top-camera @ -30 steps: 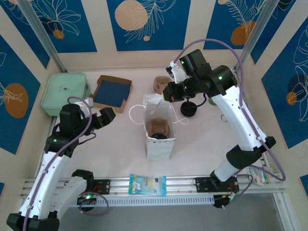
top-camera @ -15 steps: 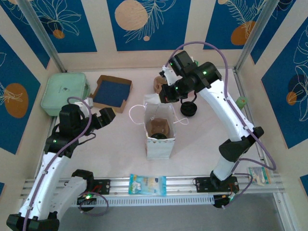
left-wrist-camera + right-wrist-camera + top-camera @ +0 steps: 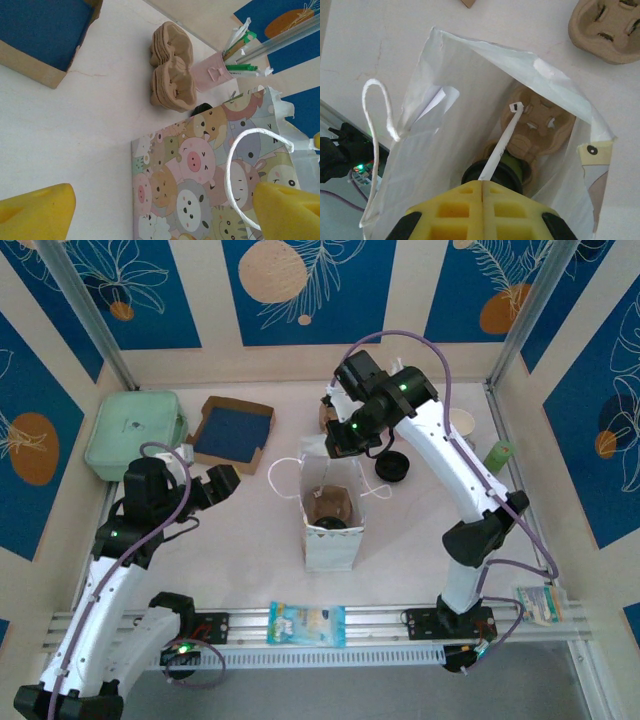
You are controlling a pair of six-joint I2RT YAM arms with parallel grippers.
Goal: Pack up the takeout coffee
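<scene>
Top overhead, far; wrists close, angled down; shared: bag.

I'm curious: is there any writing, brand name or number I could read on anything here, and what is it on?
No text reads clearly in any view.
Blue and white packet: print too blurred.
Mint green box: small dark mark on the lid, too small.
Gift bag: cartoon animal faces, no lettering.
White wrapped stick: tiny dark mark at its tip, unreadable.
</scene>
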